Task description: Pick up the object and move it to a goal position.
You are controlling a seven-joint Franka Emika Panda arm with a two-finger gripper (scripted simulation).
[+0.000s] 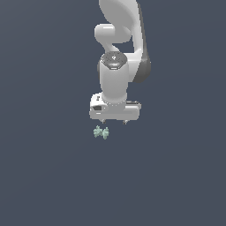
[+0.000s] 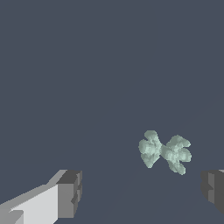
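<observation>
Overhead, white arm (image 1: 118, 53) points straight down over plain dark grey ground (image 1: 44, 176). Gripper (image 1: 114, 121) fingers (image 2: 70, 192) spread wide apart, nothing between them. Small mint-green lumpy object (image 1: 101, 132) lies free on the ground, just below the gripper, toward the exterior view's left.

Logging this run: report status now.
Gripper open, empty, above the surface. Mint-green object lying free, off toward the exterior view's left of the fingers. Nothing in the way.
</observation>
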